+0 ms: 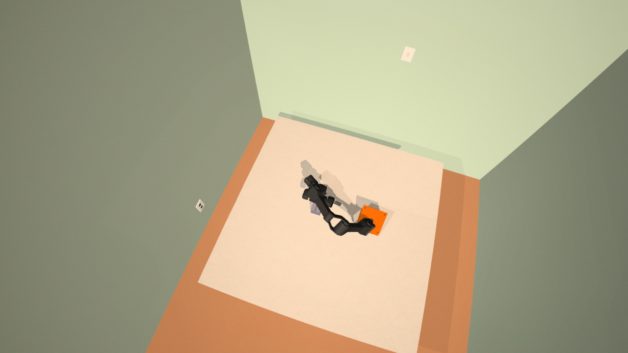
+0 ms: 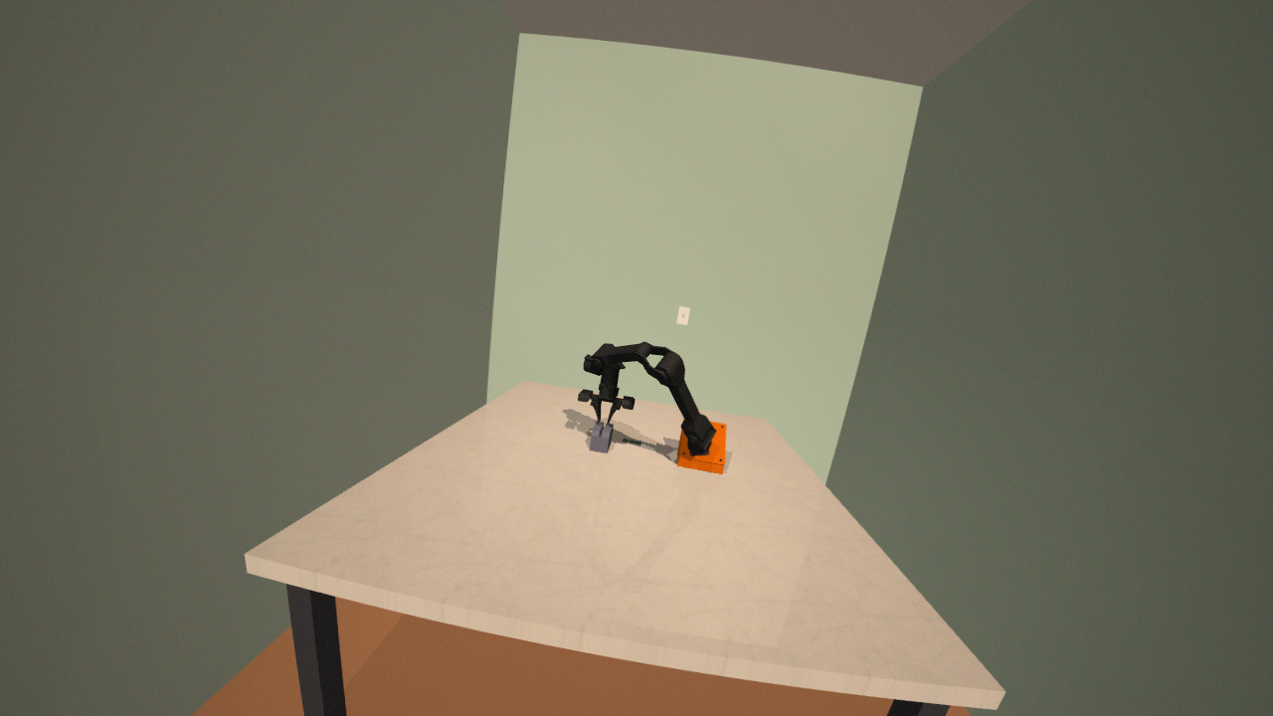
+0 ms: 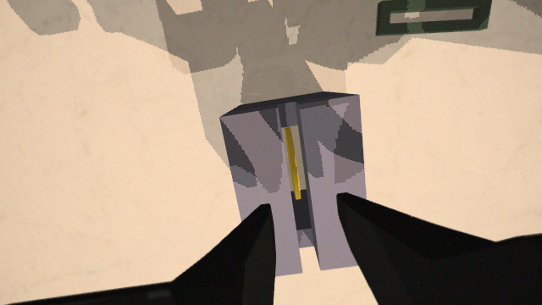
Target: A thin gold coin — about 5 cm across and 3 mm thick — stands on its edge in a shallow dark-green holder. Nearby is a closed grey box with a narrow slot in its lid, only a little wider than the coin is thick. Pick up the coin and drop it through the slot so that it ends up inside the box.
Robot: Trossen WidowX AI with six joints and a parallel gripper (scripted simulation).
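Note:
The gold coin shows edge-on in the slot of the grey box in the wrist view, slightly skewed to the slot. How deep it sits is hard to tell; the top and exterior views do not show it. My gripper is open and empty, its fingers apart over the near part of the lid, one on each side of the slot. The dark-green holder is empty and stands at the upper right in the wrist view.
The arm's orange base stands on the pale table. The holder stands between the box and the base in the exterior view. The arm arches above the table and casts shadows around the box and holder.

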